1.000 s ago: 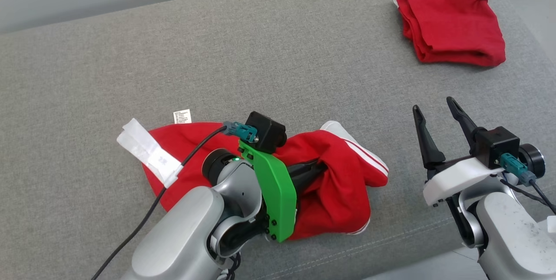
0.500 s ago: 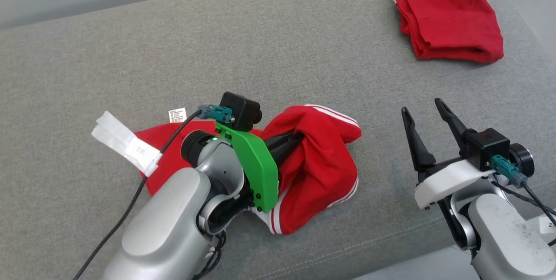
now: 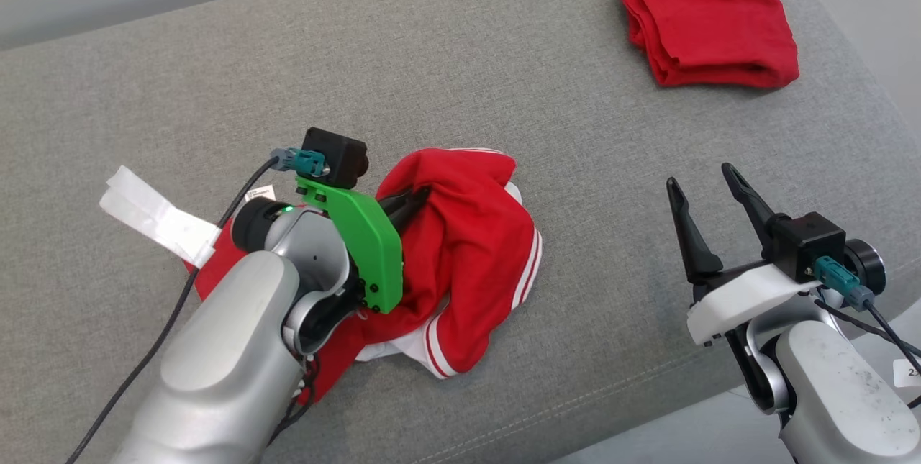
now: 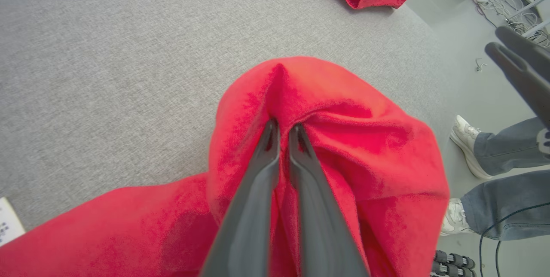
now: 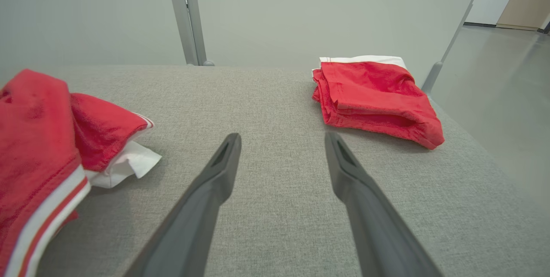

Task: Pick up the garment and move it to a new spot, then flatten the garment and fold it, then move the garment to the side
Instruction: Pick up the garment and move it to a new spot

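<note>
Garment (image 3: 460, 234), red with white stripes along its hem, sits bunched in a heap on the grey cushioned surface (image 3: 432, 54), a little toward 7 o'clock from the middle of the head view, with one fold drawn up into a peak. The left gripper (image 4: 283, 129) has hold of that peak: its two dark fingers are pressed almost together with a ridge of red cloth pinched between the tips, and the rest of the cloth drapes down around them on both sides. At 9 o'clock from the heap a white paper-like tag is fixed to the left arm's black cable (image 3: 180, 306), and a small printed label (image 3: 257, 194) shows just beside that arm's wrist. White cloth peeps out at 6 o'clock of the heap. The right gripper (image 3: 709, 183) stands well apart at 3 o'clock from the garment, near the front edge of the surface, its fingers spread wide, pointing toward 12 o'clock and holding nothing; in its own wrist view bare grey fabric lies between them. At 1 o'clock in the head view, well apart from both grippers and near the far right corner, a folded pile (image 3: 709, 25) of red cloth with a white band lies in a neat stack. In the left wrist view, at 3 to 4 o'clock beyond the surface's edge, a person's legs (image 4: 502, 148) in blue jeans and pale shoes (image 4: 466, 139) stand on the floor
</note>
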You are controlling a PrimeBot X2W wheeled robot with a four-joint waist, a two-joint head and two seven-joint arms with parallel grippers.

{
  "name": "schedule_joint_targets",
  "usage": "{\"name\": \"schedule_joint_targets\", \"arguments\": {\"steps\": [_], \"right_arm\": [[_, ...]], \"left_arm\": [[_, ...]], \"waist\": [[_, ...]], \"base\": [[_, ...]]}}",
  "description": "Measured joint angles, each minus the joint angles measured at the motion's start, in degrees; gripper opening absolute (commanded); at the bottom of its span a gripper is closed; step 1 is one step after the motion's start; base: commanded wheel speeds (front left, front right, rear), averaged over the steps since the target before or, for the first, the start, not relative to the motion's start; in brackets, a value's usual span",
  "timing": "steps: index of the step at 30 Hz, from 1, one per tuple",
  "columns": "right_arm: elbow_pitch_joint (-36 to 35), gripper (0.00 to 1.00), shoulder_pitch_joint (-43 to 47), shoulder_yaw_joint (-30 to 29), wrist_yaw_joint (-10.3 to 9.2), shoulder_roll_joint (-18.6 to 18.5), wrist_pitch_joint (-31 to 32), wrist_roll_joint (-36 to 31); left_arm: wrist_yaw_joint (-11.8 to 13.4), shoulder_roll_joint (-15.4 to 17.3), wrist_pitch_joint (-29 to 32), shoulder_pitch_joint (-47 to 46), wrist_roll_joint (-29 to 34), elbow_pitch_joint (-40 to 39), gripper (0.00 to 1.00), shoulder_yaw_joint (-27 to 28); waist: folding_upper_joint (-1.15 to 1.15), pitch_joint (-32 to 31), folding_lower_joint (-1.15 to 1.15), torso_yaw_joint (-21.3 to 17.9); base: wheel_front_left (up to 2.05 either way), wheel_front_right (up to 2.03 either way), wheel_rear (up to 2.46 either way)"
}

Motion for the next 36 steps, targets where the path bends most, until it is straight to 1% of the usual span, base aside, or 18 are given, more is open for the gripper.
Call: {"name": "schedule_joint_targets", "arguments": {"steps": [6, 13, 16, 18, 21, 22, 23, 24, 25, 26, 27, 32, 33, 36], "right_arm": [[0.23, 1.00, 0.03, -0.33, -0.01, 0.00, -0.01, 0.00], [0.26, 1.00, 0.98, -1.02, -0.07, -0.44, -0.01, 0.01], [0.25, 1.00, 1.08, -0.74, -0.07, -0.42, -0.01, 0.00], [0.25, 1.00, 1.14, -0.88, -0.07, -0.57, -0.01, 0.00], [0.25, 1.00, 1.15, -0.73, -0.07, -0.87, -0.01, 0.00], [0.25, 1.00, 1.15, -0.62, -0.07, -0.81, -0.01, 0.00], [0.26, 1.00, 1.15, -0.55, -0.07, -0.79, -0.01, 0.00], [0.26, 1.00, 1.15, -0.55, -0.07, -0.80, -0.01, 0.00], [0.26, 1.00, 1.15, -0.55, -0.07, -0.80, -0.01, 0.00], [0.26, 1.00, 1.15, -0.55, -0.07, -0.80, -0.01, 0.00], [0.26, 1.00, 1.15, -0.54, -0.07, -0.80, -0.01, 0.00], [0.26, 1.00, 1.79, -1.30, -0.10, -0.94, -0.01, 0.02], [0.26, 1.00, 2.18, -1.53, -0.48, -0.96, -0.01, 0.03], [0.49, 1.00, 3.30, -2.15, -0.59, -0.97, -0.01, 0.38]], "left_arm": [[0.69, 2.96, -1.09, -1.19, 2.35, 4.28, 0.00, 1.08], [1.33, 4.74, -2.67, -2.27, 2.77, 8.13, 0.00, 2.91], [2.08, 6.66, -3.65, -2.75, 3.08, 9.94, 0.00, 4.41], [2.09, 7.64, -4.08, -2.84, 3.09, 11.28, 0.00, 4.82], [2.50, 7.67, -4.70, -2.84, 3.09, 12.92, 0.16, 5.22], [2.54, 7.67, -5.09, -2.84, 3.08, 13.45, 0.28, 5.36], [2.78, 7.66, -5.12, -2.83, 3.07, 14.10, 0.38, 5.53], [3.11, 7.68, -5.12, -2.81, 3.08, 14.73, 0.38, 5.55], [3.39, 7.76, -5.11, -2.79, 3.09, 15.50, 0.45, 5.53], [3.39, 7.76, -5.11, -2.79, 3.09, 15.50, 0.70, 5.53], [3.79, 7.89, -5.09, -2.68, 3.11, 16.18, 1.00, 5.49], [5.47, 7.93, -5.32, -2.56, 3.25, 17.24, 1.00, 6.10], [6.12, 7.91, -5.61, -2.59, 3.25, 17.18, 1.00, 6.38], [7.61, 7.90, -6.01, -2.62, 3.37, 16.50, 1.00, 7.58]], "waist": [[0.00, 0.03, 0.00, -0.14], [0.00, -0.05, 0.00, 0.78], [0.00, -0.10, 0.00, 1.17], [0.00, -0.12, 0.00, 1.42], [0.00, -0.15, 0.00, 1.91], [0.00, -0.17, 0.00, 1.99], [0.00, -0.18, 0.00, 2.06], [0.00, -0.20, 0.00, 2.13], [0.00, -0.21, 0.00, 2.21], [0.00, -0.21, 0.00, 2.21], [0.00, -0.23, 0.00, 2.30], [0.00, -0.20, 0.00, 3.06], [0.00, -0.24, 0.00, 3.29], [0.00, -0.44, 0.00, 4.07]], "base": [[0.00, 0.00, 0.00], [0.00, 0.00, 0.00], [0.00, 0.00, 0.00], [0.00, 0.00, 0.00], [0.00, 0.00, 0.00], [0.00, 0.00, 0.00], [0.00, 0.00, 0.00], [0.00, 0.00, 0.00], [0.00, 0.00, 0.00], [0.00, 0.00, 0.00], [0.00, 0.00, 0.00], [0.00, 0.00, 0.00], [0.00, 0.00, 0.00], [0.00, 0.00, 0.00]]}}
